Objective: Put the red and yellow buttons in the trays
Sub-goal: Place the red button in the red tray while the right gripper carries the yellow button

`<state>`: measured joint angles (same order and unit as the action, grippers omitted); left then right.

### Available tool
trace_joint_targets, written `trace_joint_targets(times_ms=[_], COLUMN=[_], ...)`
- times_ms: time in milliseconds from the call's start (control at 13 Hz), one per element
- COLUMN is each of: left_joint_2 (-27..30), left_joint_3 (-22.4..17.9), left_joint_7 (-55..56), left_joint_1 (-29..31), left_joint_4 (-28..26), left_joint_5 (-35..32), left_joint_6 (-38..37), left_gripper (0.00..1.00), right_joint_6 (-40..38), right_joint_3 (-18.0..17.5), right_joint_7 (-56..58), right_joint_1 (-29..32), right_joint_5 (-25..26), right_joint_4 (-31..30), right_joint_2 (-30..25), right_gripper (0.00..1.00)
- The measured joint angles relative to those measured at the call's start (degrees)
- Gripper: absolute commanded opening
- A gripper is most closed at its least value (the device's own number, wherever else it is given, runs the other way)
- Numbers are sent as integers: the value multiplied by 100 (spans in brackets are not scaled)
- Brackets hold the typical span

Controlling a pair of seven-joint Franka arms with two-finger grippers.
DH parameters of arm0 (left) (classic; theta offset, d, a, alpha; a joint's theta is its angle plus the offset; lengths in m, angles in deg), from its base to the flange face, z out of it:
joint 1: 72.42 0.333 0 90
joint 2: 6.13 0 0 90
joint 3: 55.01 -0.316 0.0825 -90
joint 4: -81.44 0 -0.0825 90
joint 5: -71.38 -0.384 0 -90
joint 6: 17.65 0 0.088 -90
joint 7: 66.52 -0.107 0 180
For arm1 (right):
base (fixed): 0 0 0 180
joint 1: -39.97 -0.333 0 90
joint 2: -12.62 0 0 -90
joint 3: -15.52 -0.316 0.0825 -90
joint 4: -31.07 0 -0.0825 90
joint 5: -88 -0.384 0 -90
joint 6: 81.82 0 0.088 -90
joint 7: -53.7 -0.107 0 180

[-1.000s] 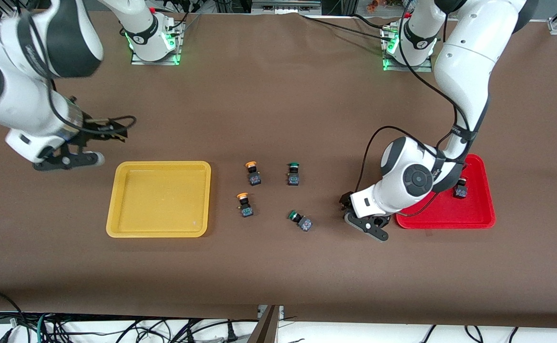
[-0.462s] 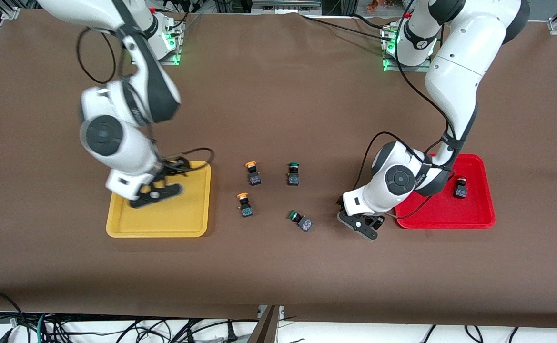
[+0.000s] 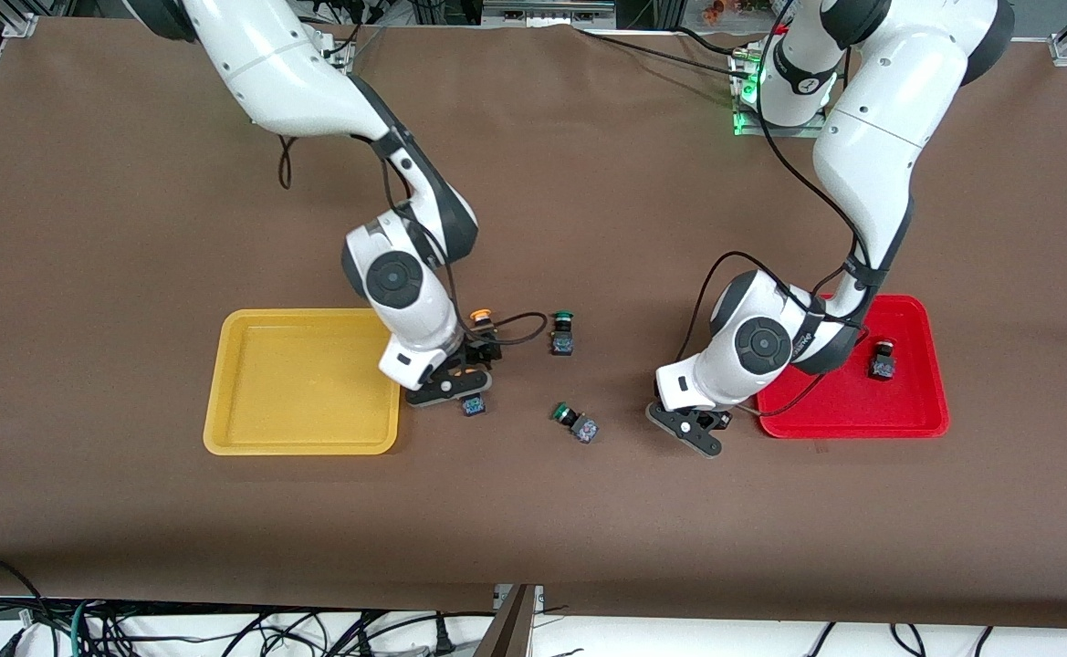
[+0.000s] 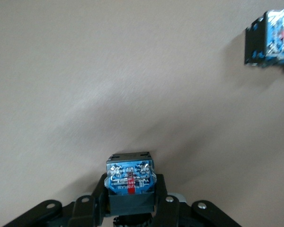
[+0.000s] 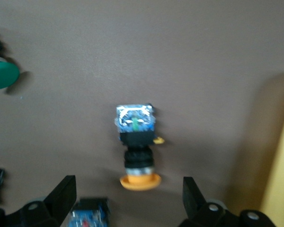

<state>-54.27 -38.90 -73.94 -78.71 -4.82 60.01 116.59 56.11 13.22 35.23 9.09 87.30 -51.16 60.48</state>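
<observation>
Right gripper (image 3: 449, 383): low over the counter (image 3: 533, 511) just beside the shallow yellow plastic tray (image 3: 300, 449); jaws wide, holding nothing
Left gripper (image 3: 693, 433): low over the counter beside the shallow red plastic tray (image 3: 852, 429); jaws narrow, clamped on a black boxy switch with blue terminals (image 4: 130, 172), cap colour hidden
Task items: one yellow-orange-capped push-button switch (image 5: 136, 151) lies between the right jaws; a second switch body (image 3: 472, 404) rests just beside that gripper; one black-bodied switch (image 3: 882, 359) sits in the red tray; the yellow tray holds none
Risk, right side: the two yellow-capped switches lie close together, so a descending jaw could knock the neighbour or pinch both
Risk, left side: the held switch is gripped near one end and could pivot or drop short of the red rim
Risk, sorting: two green-capped switches (image 3: 562, 333) (image 3: 574, 422) lie near and must not be taken
View difference: only the left wrist view shows the held switch; only the front view shows both trays and their contents
</observation>
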Motion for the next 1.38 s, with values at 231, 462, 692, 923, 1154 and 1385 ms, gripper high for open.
trace_joint_targets(times_ms=[231,462,692,923,1154,1385], left_joint_2=[682,1398,1939,2120,2126,2154], left_joint_3=[-2,-8,-12,-20,-24,-18], left_joint_7=[-2,-18,-16,-37,-170,-205], left_joint_1=[331,834,1183,1521,1762,1787], left_joint_4=[89,-496,-1855,-3035,-3274,-3258], left_joint_5=[0,-1,-4,-21,-158,-161], left_joint_6=[-1416,-1873,-1085,108,463,516], left_gripper=[0,0,0,0,85,100], right_joint_6=[92,375,389,-53,-622,-1207], right_joint_3=[40,68,96,108,115,133], right_joint_7=[-48,-48,-48,-9,408,1131], right_joint_1=[16,18,41,133,343,675], right_joint_5=[-1,-1,-1,-1,-1,-3], right_joint_4=[454,522,598,721,739,740], right_joint_2=[411,624,648,580,285,18], right_gripper=[93,59,29,28,28,28])
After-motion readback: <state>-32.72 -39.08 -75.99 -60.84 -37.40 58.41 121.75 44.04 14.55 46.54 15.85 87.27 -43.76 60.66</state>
